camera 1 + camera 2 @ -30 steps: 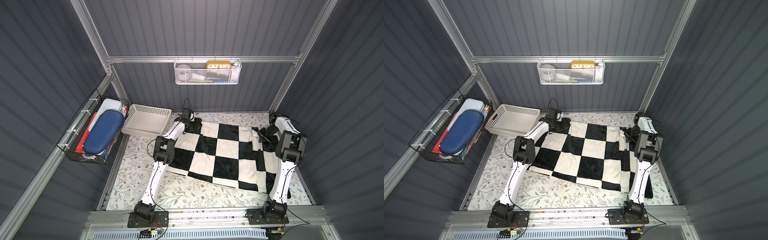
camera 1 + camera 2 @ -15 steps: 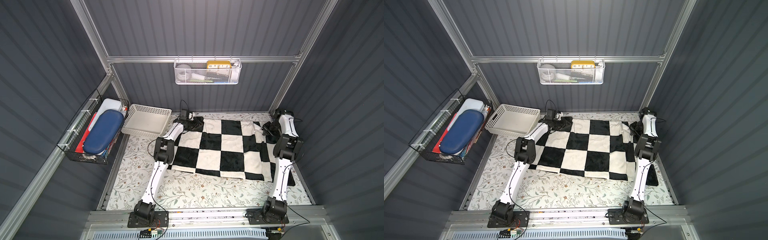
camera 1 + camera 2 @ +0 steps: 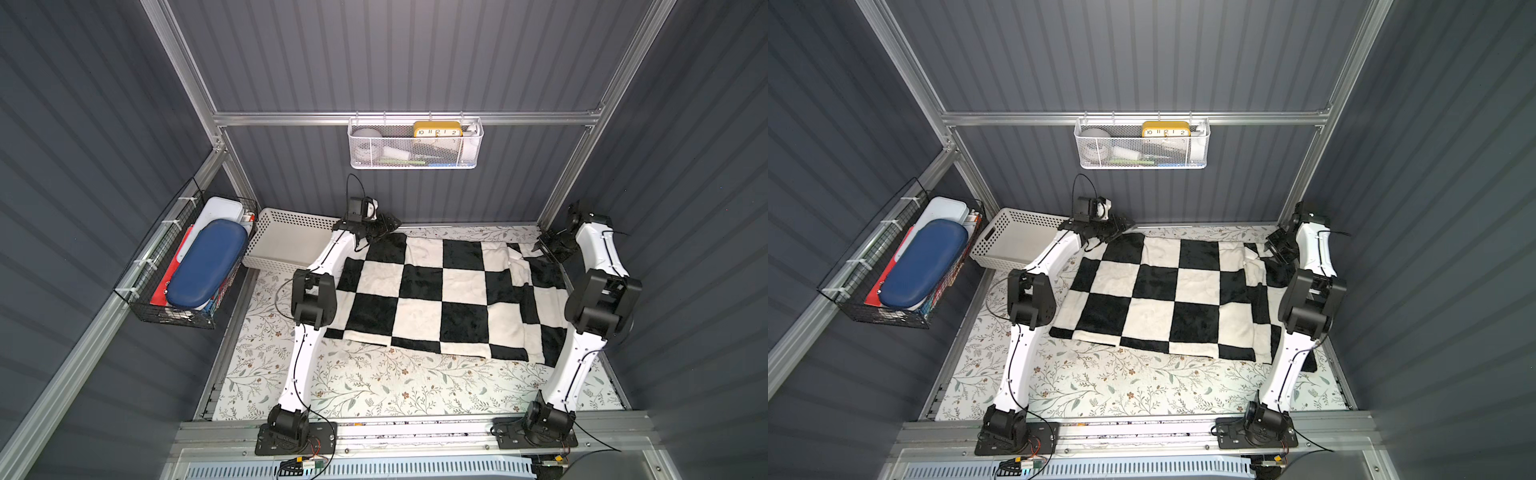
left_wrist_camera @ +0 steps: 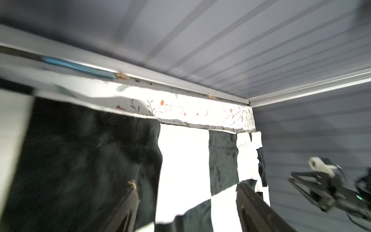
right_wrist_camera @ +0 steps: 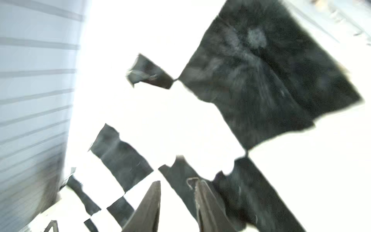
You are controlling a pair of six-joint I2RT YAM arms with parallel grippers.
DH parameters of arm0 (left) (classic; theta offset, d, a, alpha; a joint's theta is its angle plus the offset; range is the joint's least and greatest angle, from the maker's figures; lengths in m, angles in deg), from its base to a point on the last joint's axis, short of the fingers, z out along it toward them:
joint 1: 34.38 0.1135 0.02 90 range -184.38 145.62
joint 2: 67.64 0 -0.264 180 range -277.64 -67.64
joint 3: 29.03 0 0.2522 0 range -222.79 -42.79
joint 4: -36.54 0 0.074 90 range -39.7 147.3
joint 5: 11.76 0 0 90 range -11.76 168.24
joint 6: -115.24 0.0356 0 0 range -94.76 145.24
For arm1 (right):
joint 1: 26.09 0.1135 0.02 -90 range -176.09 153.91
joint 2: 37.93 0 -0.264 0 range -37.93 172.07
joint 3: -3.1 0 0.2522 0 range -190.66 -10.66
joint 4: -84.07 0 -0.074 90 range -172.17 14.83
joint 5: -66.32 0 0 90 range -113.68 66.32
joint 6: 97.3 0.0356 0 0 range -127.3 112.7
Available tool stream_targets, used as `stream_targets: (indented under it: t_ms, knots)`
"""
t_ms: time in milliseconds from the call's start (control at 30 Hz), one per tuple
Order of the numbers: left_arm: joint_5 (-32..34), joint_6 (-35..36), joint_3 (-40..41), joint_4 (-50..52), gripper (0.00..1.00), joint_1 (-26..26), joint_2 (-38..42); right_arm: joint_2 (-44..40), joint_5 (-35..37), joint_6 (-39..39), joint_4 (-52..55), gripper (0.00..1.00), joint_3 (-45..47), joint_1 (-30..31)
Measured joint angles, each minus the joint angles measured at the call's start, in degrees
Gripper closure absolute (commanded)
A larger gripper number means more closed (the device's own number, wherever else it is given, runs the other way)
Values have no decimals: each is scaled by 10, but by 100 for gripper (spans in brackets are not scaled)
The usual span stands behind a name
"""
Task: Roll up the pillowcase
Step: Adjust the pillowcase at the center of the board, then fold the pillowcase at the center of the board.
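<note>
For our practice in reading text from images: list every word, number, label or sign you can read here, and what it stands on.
"10 11 12 1 2": face of the yellow clock in the white mesh basket on the back wall, in both top views.
Items in the black wire basket: any print too small to read.
No other text.

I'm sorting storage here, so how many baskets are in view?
3: a white mesh basket hangs on the back rail, a black wire basket on the left wall, and a white plastic basket stands on the table beside the pillowcase's far left corner. None appears hidden.
</note>
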State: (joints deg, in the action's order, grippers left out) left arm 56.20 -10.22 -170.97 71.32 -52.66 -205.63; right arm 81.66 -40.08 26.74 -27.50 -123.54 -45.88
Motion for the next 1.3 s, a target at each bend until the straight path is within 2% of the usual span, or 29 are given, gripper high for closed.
stream_targets:
  t_ms: [67, 133, 233, 300, 333, 400, 433, 533, 600, 767, 933, 1167, 1300]
  knots:
    - [49, -30, 122, -2, 36, -7, 110, -83, -4, 6, -37, 66, 103, 6]
    - [100, -77, 257, 5, 51, -17, 226, -170, -14, 17, -72, 66, 228, 18]
    - [156, -154, 441, 26, 85, -34, 381, -284, -36, 33, -98, 66, 403, 49]
    - [197, -213, 530, 66, 88, -39, 455, -333, -52, 39, -100, 65, 478, 73]
    - [213, -237, 557, 87, 84, -39, 475, -351, -59, 41, -99, 65, 506, 83]
    - [252, -289, 587, 139, 68, -43, 497, -384, -69, 42, -99, 63, 545, 99]
    - [268, -311, 593, 161, 64, -44, 500, -398, -71, 42, -104, 62, 561, 103]
    - [299, -387, 588, 233, 64, -49, 485, -431, -82, 48, -119, 60, 603, 107]
    - [321, -433, 565, 297, 63, -50, 445, -431, -90, 49, -122, 60, 614, 109]
    - [323, -513, 572, 357, 63, -49, 369, -411, -101, 49, -129, 59, 609, 129]
    - [327, -557, 562, 393, 56, -57, 361, -404, -109, 47, -134, 56, 600, 158]
    - [333, -587, 557, 400, 30, -66, 323, -401, -115, 46, -137, 52, 598, 183]
    - [342, -601, 557, 401, 30, -77, 308, -394, -116, 45, -138, 52, 594, 189]
